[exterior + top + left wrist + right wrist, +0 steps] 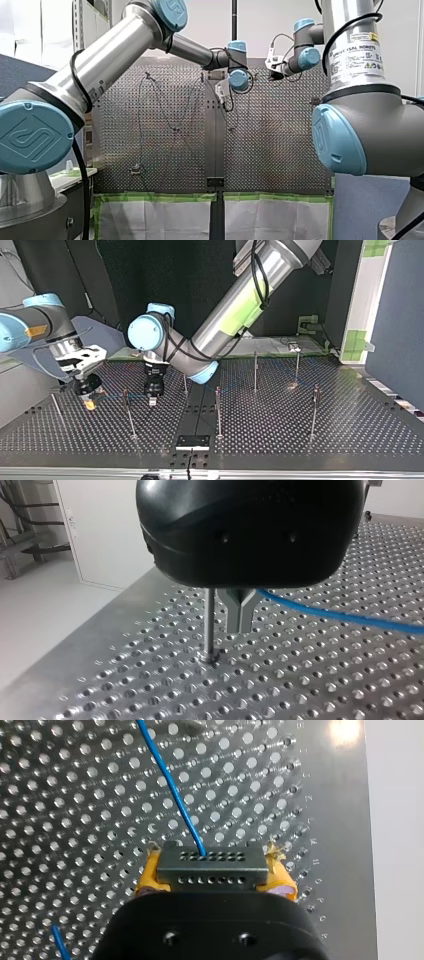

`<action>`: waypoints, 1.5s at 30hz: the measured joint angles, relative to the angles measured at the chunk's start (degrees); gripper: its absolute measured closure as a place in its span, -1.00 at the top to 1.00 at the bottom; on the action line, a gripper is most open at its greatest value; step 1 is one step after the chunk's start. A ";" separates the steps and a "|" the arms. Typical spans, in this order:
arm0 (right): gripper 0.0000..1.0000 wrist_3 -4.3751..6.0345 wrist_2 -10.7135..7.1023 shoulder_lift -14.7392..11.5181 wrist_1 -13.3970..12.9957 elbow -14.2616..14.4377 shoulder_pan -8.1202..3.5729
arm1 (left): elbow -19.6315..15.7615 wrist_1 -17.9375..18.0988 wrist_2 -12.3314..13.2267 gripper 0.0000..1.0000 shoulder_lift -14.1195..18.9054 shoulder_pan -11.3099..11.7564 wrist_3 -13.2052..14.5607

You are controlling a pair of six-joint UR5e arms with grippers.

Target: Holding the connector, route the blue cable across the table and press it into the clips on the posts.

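My left arm (235,305) comes in high at the top view's right, slopes down across the table's middle and bends at the elbow, so that its wrist hangs straight down over the view's left half. The left gripper (151,401), black with metal fingers (240,612), points at the table (300,440) with its tips just above the holes. The fingers are pressed together on the cable (340,612), which leaves them to one side and runs low over the plate. A thin post (209,625) stands just beside them. My right arm (40,325) enters at the top view's left, its wrist also turned down, and the right gripper (89,402) hovers close to the surface, near my left one. Its yellow pads (150,872) pinch the dark connector (209,867) from both sides. The connector shows two rows of small holes, and the cable comes out of its far face and runs away ahead of the gripper. A second bit of cable (59,942) lies beside the gripper body. Several posts (218,412) rise upright from the perforated metal table, well apart from one another. One at the far side carries a small clip (294,346) at its top. A black plate (192,441) sits at the table's edge nearest the top view's camera. Behind the arms hangs a dark backdrop. A white board with green tape (357,340) and a blue partition (400,315) stand at the top view's right.
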 joint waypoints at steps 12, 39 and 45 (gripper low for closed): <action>-1.00 0.39 -0.32 0.81 -0.10 -1.82 -0.75 | 4.68 -2.28 1.23 -0.59 -1.93 2.84 0.09; -1.00 0.43 -0.14 0.29 -0.04 -1.54 -0.29 | 3.77 -12.82 -1.06 1.00 -1.17 -0.93 -2.39; -1.00 0.43 -0.15 0.29 -0.04 -1.54 -0.29 | 0.51 -11.40 0.19 1.00 1.96 -1.33 -2.70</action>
